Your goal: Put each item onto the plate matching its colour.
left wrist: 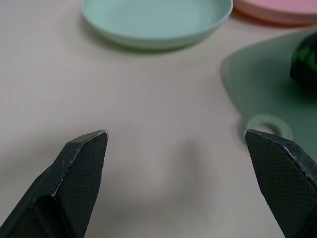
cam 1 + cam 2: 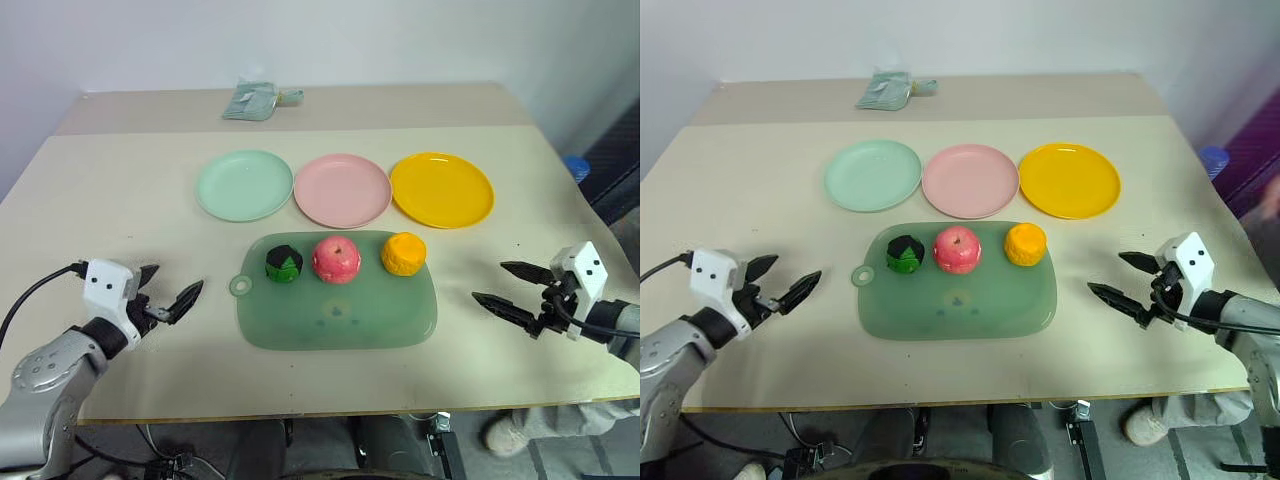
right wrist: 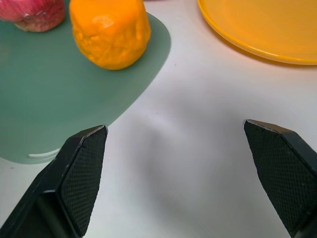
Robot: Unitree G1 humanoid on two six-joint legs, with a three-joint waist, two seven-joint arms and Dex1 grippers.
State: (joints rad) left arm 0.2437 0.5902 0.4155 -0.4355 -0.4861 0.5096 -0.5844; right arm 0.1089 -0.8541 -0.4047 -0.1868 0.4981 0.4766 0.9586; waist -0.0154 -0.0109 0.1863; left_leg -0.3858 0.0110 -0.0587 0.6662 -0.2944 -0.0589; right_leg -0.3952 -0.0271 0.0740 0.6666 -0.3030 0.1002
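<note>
Nothing sorted yet: green ball (image 2: 283, 264), apple (image 2: 336, 259) and orange (image 2: 403, 253) sitting in a row along the far side of the green tray (image 2: 340, 315), with the mint plate (image 2: 244, 185), pink plate (image 2: 342, 190) and yellow plate (image 2: 442, 189) lined up just beyond on the counter (image 2: 120, 200) — each fruit roughly in front of its matching plate. Left claw (image 2: 168, 294) released, empty, hovering beside the tray's ring handle; right claw (image 2: 510, 287) likewise spread wide and empty, off the tray's right end. Likely trouble: round fruit rolling out of a pinch or off a shallow plate if dropped from height; apple close between its neighbours, so wide fingers could knock the ball or orange sideways; plates nearly touching, so a nudged rim could shove the next one. Plenty of bare counter on both flanks for the approach, and open tray on the near side. Near counter edge close under both arms; crumpled packet (image 2: 258, 100) far back, out of the way.
</note>
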